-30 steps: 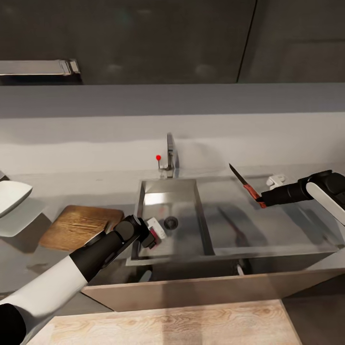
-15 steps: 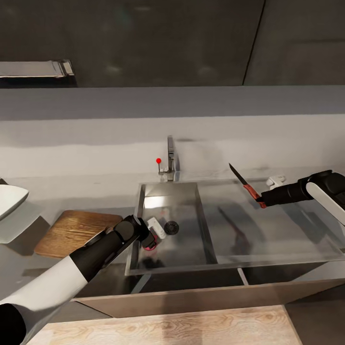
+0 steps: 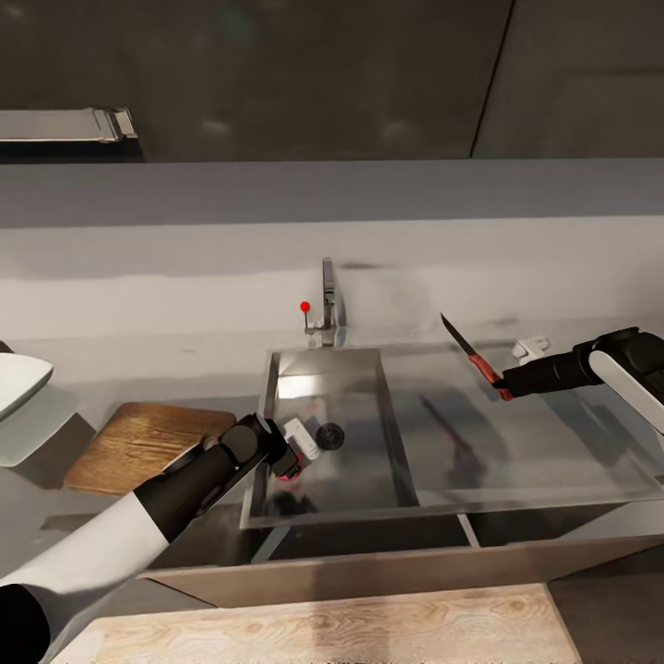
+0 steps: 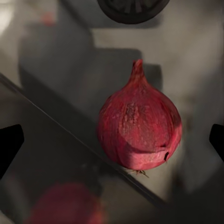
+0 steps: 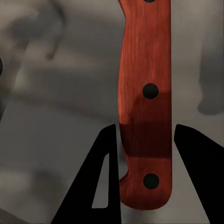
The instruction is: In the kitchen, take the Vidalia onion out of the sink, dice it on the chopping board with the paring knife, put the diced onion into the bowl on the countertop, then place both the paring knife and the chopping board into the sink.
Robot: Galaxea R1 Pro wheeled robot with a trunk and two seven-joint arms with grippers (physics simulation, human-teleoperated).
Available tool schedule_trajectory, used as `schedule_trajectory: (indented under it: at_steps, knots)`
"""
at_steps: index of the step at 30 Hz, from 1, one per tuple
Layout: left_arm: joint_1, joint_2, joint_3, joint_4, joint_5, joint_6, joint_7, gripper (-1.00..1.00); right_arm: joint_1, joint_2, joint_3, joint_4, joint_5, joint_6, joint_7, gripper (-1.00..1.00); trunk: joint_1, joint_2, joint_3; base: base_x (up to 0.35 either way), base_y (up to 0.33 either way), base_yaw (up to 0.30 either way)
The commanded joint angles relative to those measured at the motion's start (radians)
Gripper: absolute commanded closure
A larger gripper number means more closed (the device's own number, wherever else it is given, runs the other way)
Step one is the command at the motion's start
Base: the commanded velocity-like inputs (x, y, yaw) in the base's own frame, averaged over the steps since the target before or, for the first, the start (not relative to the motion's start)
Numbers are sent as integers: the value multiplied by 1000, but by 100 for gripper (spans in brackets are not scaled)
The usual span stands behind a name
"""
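The left tool (image 3: 293, 449) hangs low inside the sink (image 3: 397, 461), near its left wall, and its two fingers are spread wide apart, holding nothing. In the left wrist view the Vidalia onion (image 4: 139, 130) lies straight ahead of this tool, on the sink floor, in the gap between the two dark fingertips (image 4: 9, 144) but not touching either one. The onion's pointed stem end is turned away from the tool, toward the round drain (image 4: 133, 7), so its long axis runs along the direction of approach, not across the fingers. The left arm is clearly the nearer one; I judge the next move is only a short push forward and then a closing on the round body.

The right tool (image 3: 505, 385) is clenched on the reddish handle of the paring knife (image 3: 472, 356), held above the right side of the sink with the blade pointing away from the tool. The chopping board (image 3: 148, 444) waits on the bench (image 3: 212, 369) beside the left arm.
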Motion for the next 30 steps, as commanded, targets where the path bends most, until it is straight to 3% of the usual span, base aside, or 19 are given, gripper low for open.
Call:
schedule_trajectory:
  at_steps: [1, 12, 15, 22, 30]
  knots:
    - [-1, 0, -2, -1, -10, 2, -8, -100, -2, -1, 2, 0, 9, 1, 11, 100, 1, -2, -4, 0, 0, 0]
    - [-2, -8, -2, -1, -10, 2, -8, -100, -2, -1, 2, 0, 9, 1, 11, 100, 1, -2, -17, 0, 0, 0]
    - [-2, -36, -2, 2, -10, 1, -8, -100, -2, -1, 2, 0, 9, 1, 11, 100, 1, -2, -19, 0, 0, 0]
    - [-14, -63, -1, 7, -10, -1, -8, -100, -2, -1, 2, 0, 9, 1, 11, 100, 1, -2, -20, 0, 0, 0]
    - [-59, -74, -1, 18, -10, 0, -8, -100, -2, -1, 2, 0, 9, 1, 11, 100, 1, -2, -20, 0, 0, 0]
